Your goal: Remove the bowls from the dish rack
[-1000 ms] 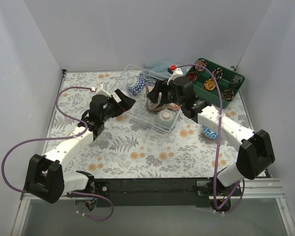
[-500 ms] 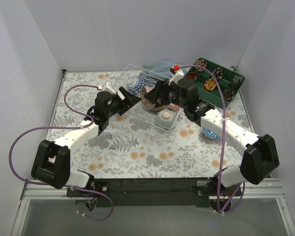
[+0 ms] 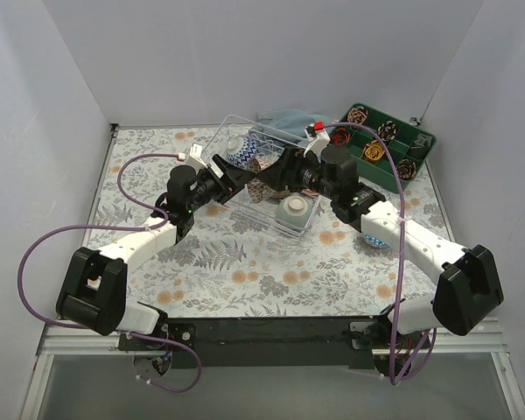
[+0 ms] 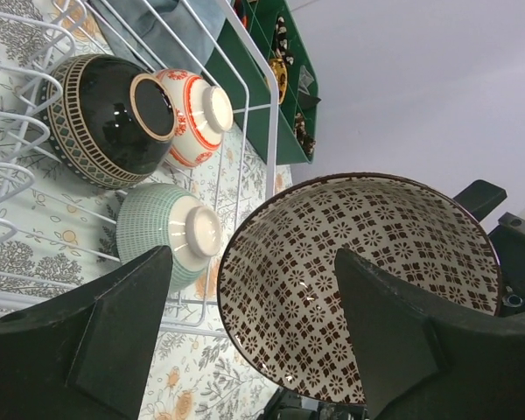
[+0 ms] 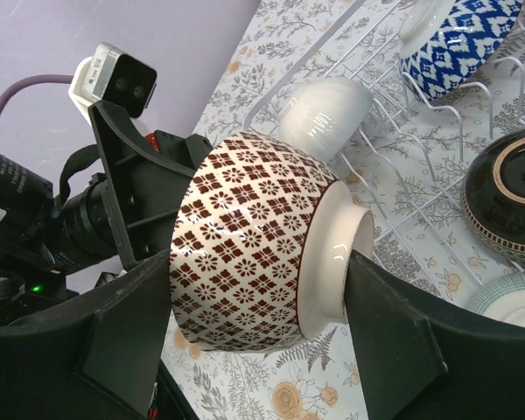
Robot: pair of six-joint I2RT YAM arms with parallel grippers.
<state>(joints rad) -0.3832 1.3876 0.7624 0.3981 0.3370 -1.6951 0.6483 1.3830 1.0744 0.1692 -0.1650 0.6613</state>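
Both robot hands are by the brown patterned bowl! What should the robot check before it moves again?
1. Right gripper clamped on the brown bowl: ok.
2. Bowl hanging clear of the dish rack wires: ok.
3. Left gripper jaws apart at the bowl's rim: ok.
4. Left fingers gripping the bowl: not ok, a gap shows beside one finger.
5. Black bowl and green bowl resting in the rack, out of the way: ok.
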